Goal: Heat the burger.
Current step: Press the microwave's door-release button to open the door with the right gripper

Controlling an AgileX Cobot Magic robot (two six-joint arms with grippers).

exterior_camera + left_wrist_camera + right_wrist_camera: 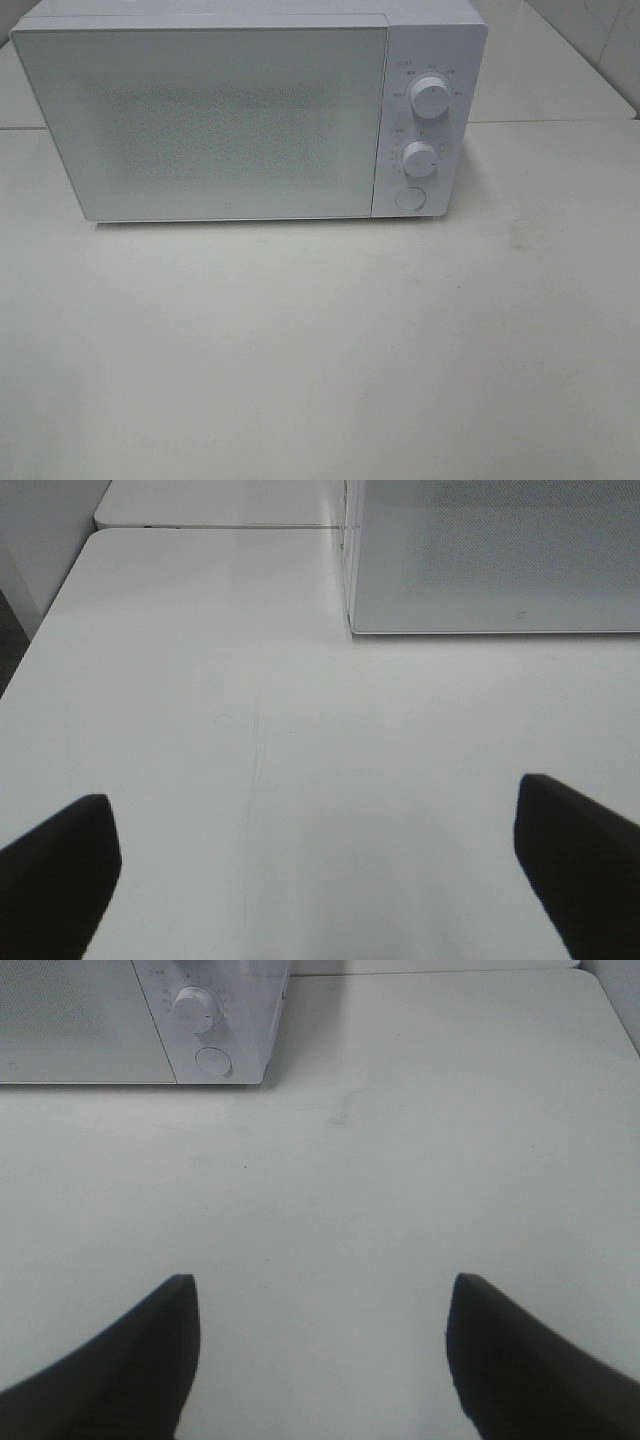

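On the worktop [320, 350] no burger shows in any view. Maybe it's behind the shut microwave [200, 120] door, can't tell. I judge I'm at the oven step, and next prob. calls for reaching its round btn [410, 198] or knobs [431, 97]. Both my left fingers [60, 870] and right fingers [120, 1360] are spread apart, w/ nothing held, touching nothing.

Microwave [440, 40] casing is white, smooth and plastic-looking with a slight sheen; its door [200, 120] is a smooth glassy panel, faintly reflective, with a fine dotted mesh showing. Upper knob [431, 98], lower knob [420, 158] and round button [410, 198] are smooth white satin plastic. Surface [320, 350] is white, smooth, mostly matt with soft glare and faint scuffs; left claw [312, 800] and right claw [322, 1285] are matt black, material unclear.
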